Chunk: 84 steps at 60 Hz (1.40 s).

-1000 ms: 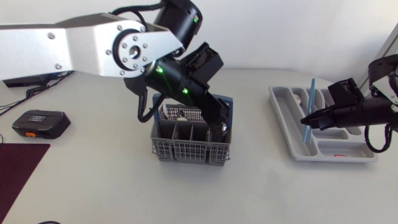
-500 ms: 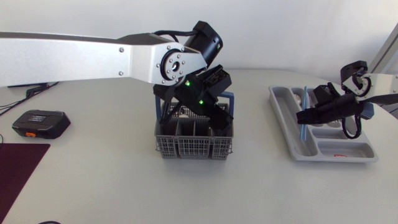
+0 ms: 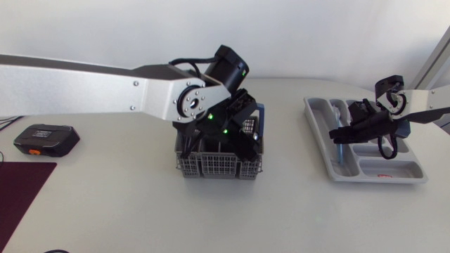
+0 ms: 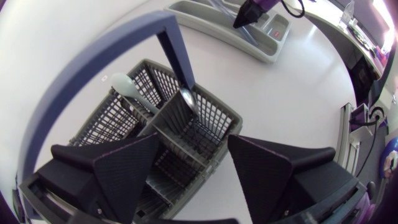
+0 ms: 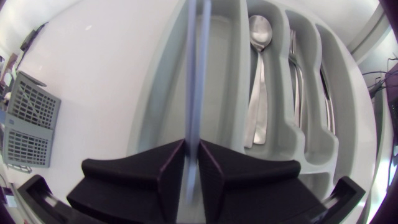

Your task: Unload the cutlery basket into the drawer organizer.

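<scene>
both jaws: left wide over basket; right pinching blue utensil

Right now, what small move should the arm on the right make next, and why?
Probably ease down a little and open. The right gripper is shut on a thin blue utensil that lies lengthwise over the long outer compartment of the drawer organizer, next to the one holding a spoon. It seems lined up for release there.

White table, maroon mat at left edge, black device nearby
</scene>
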Motion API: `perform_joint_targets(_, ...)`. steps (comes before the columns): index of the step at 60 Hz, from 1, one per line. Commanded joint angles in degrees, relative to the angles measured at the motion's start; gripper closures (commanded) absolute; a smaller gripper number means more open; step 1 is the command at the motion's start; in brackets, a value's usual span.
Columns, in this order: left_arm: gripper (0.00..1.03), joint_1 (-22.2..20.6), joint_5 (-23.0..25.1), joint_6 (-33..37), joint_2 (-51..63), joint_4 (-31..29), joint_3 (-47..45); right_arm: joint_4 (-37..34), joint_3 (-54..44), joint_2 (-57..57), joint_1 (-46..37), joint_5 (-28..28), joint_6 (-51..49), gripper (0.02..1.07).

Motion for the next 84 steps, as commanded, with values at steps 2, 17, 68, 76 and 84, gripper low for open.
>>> perform_joint_targets(2, 0.25, -0.44, -1.14, -1.99, -2.78, 2.34, -4.14, 0.53, 0.93, 1.90, 0.20, 0.99, 1.22, 0.53)
perform_joint_targets(17, 0.25, -1.58, -3.42, -3.84, -3.13, 8.32, -7.21, 1.06, -1.62, -1.44, 0.64, 1.08, 1.48, 0.17)
perform_joint_targets(68, 0.25, 1.76, -5.18, -3.75, -11.75, 14.73, -18.90, -2.37, -15.33, -23.06, 32.37, 2.40, 9.04, 0.17)
perform_joint_targets(76, 0.25, 3.34, -5.45, -2.52, -14.12, 15.44, -22.07, -2.19, -15.59, -22.53, 36.50, 3.81, 9.66, 0.17)
perform_joint_targets(84, 0.25, 4.75, -5.45, -2.26, -16.40, 16.40, -24.17, -2.02, -15.07, -21.74, 40.80, 4.69, 9.66, 0.17)
